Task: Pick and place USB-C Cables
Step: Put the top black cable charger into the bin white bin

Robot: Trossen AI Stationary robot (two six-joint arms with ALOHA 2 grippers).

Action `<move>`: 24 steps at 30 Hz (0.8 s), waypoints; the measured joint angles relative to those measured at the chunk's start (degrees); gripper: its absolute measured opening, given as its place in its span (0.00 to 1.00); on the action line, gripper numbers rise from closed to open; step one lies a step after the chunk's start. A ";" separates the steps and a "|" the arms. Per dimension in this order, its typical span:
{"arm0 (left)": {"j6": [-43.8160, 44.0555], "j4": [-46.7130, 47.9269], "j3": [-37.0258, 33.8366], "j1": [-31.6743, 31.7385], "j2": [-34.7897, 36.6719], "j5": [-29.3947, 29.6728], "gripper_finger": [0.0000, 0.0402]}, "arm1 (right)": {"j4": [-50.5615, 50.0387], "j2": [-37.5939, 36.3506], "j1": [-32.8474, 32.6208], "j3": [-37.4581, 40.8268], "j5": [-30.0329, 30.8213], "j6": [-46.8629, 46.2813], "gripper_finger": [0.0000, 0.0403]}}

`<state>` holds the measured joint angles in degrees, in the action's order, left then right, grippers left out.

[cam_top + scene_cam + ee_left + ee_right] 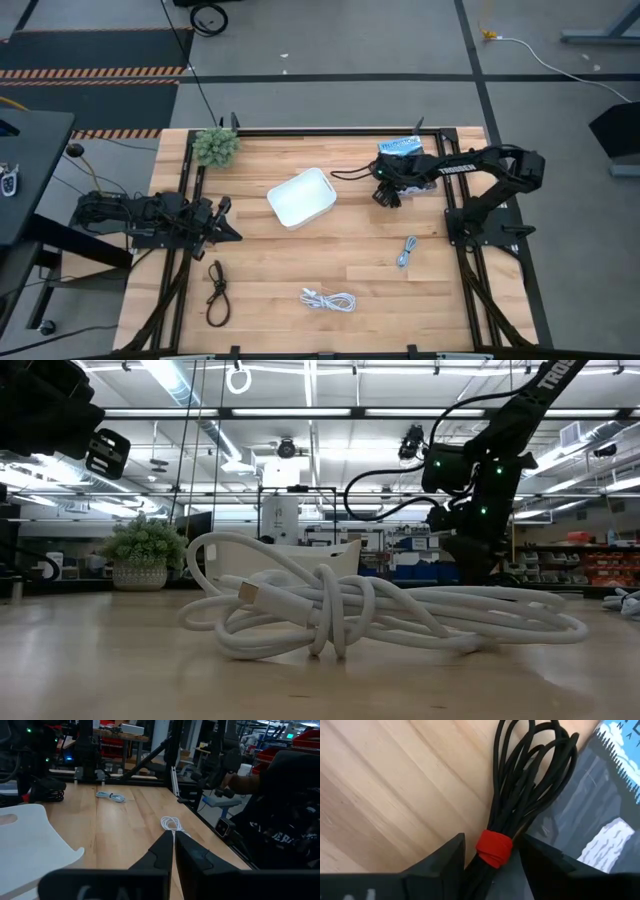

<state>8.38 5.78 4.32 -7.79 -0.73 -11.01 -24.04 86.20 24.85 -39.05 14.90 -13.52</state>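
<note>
My right gripper (388, 188) hovers over the far right of the table beside the blue-and-black packet (402, 147), closing around the black cable with a red tie (520, 780). The arm's own wire loop sticks out toward the table's left (350, 173). Three more cables lie flat on the wood: white (330, 299), grey-blue (406, 250), dark brown-black (217, 290). My left gripper (225, 222) waits shut at the table's left edge, off the wood; its fingertips meet in the left wrist view (173, 840). My right gripper has the black cable bundle between its two fingers, not yet pinched, at the red tie (495, 849). The coils fan out ahead of the fingertips. In the low view the arm's wire loop (375, 495) hangs in the air, clear of the table.
A white rounded tray (302, 197) sits near the table's middle, left of my right gripper. A small potted plant (215, 146) stands at the far left corner. A black frame runs round the table's edges. Bare wood lies between the tray and the near cables.
</note>
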 joint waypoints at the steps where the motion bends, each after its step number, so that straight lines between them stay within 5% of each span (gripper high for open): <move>1: 0.00 0.02 0.00 0.00 0.00 0.00 0.06 | -0.03 -0.21 0.02 0.00 0.01 0.01 0.44; 13: 0.00 0.00 0.00 -0.02 0.00 0.00 0.06 | -0.06 -0.70 1.52 0.00 0.06 2.22 0.15; 24: 0.02 0.02 0.00 0.00 0.00 0.00 0.06 | -3.41 -0.70 -4.49 -6.86 3.31 3.58 0.18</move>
<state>8.40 5.80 4.32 -7.79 -0.73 -11.00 -27.45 85.49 20.36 -45.91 18.21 -9.94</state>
